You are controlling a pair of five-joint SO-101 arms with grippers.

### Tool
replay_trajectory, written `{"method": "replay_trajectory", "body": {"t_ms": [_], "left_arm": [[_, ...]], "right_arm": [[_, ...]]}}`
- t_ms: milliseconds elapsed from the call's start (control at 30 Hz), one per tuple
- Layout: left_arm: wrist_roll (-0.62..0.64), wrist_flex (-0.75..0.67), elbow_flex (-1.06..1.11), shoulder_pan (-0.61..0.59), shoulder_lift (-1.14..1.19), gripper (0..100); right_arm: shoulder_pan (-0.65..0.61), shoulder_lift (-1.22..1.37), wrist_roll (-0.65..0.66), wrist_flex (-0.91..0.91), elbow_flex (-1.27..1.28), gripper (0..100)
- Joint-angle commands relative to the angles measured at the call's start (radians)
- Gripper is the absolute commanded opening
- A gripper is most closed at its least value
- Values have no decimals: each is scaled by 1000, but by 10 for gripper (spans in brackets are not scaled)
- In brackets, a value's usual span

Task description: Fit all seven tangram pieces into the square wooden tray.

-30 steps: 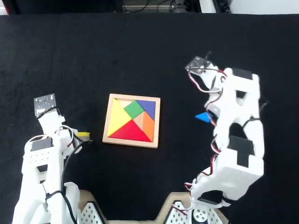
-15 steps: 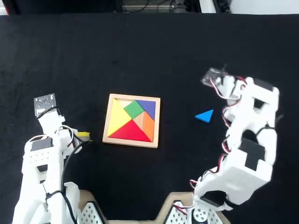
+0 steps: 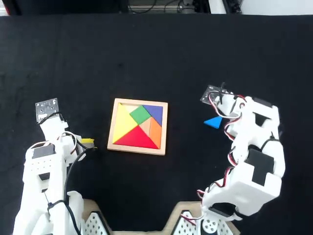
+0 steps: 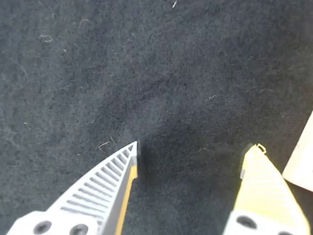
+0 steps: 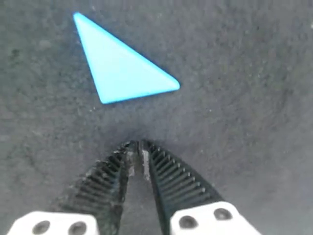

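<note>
The square wooden tray (image 3: 116,142) lies mid-table and holds several coloured pieces, among them yellow (image 3: 123,123), red (image 3: 137,139) and green (image 3: 140,114). A light blue triangle (image 3: 213,122) lies flat on the black cloth to the right of the tray. In the right wrist view my right gripper (image 5: 137,145) is shut and empty, its tips a short way from the blue triangle (image 5: 120,66) without touching it. My left gripper (image 4: 193,149) stands open over bare cloth just left of the tray, whose corner (image 4: 304,161) shows beside the yellow finger (image 4: 259,178).
The black cloth (image 3: 161,54) covers the whole table. The right arm (image 3: 254,142) stands close beside the blue triangle. The left arm (image 3: 46,156) stands at the front left. Both arm bases sit at the near edge.
The right arm shifted a little to the right, fully uncovering the blue triangle, then came back with its wrist close above it. The triangle, the tray and the left arm stayed put.
</note>
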Motion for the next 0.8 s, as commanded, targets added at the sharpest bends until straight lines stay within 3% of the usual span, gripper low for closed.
{"method": "replay_trajectory", "body": {"t_ms": [0,333,767], "left_arm": [[-12,-5,-5,4,-9,332],[-12,-5,-5,10,-9,332],[-12,-5,-7,10,-9,332]], "right_arm": [[-103,-8,6,17,18,12],[-158,-53,5,23,22,12],[-339,-88,-58,23,41,12]]}}
